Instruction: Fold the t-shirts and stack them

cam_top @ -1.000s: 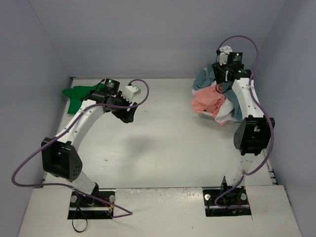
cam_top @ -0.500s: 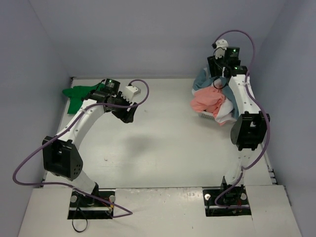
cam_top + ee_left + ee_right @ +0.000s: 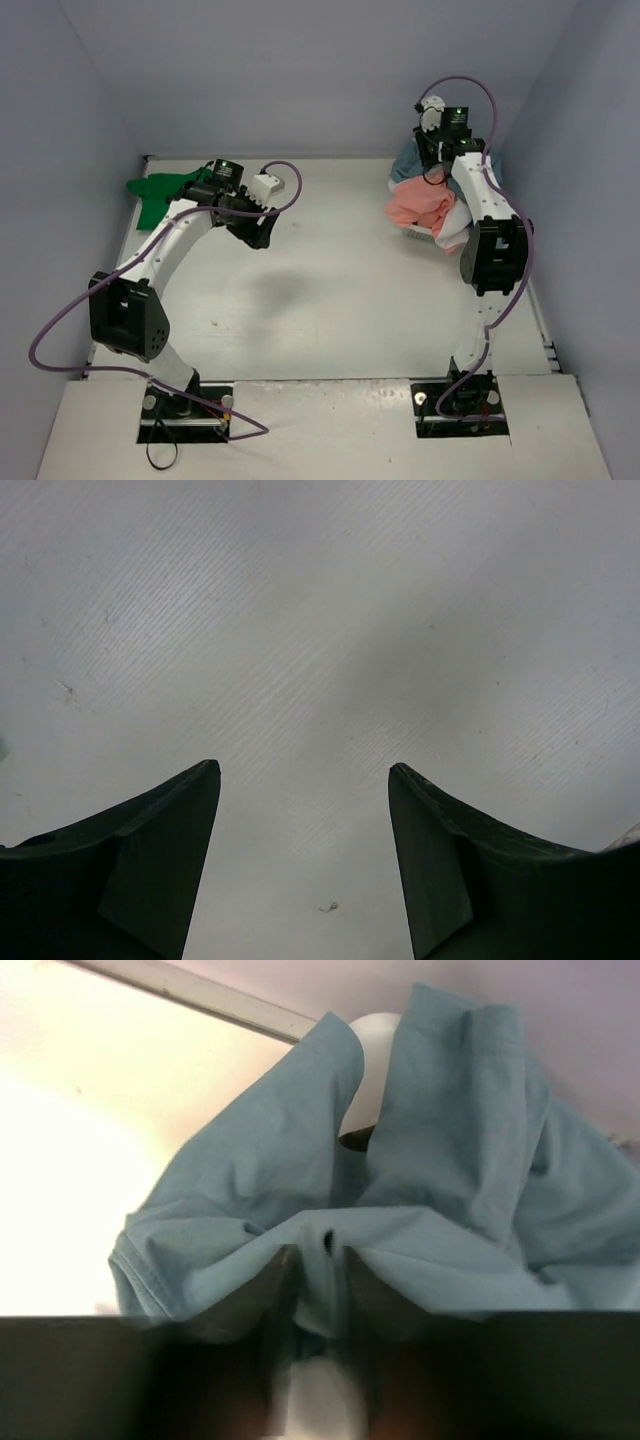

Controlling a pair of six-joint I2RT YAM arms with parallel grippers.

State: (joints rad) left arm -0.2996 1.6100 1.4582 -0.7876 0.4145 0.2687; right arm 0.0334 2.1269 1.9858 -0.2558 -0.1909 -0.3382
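Right arm (image 3: 490, 215) swung further left and down. Right gripper (image 3: 318, 1257) fingers (image 3: 268, 1295) closed in, now pinching fold of light teal cloth t-shirt (image 3: 440, 1160).

A green t-shirt (image 3: 152, 192) lies crumpled far left; teal t-shirt (image 3: 440, 1160) and salmon t-shirt (image 3: 418, 205) lie heaped far right.

Two arms (image 3: 170, 245) (image 3: 482, 192) and four visible t-shirts (image 3: 150, 192) (image 3: 405, 163) (image 3: 415, 208) (image 3: 452, 238).
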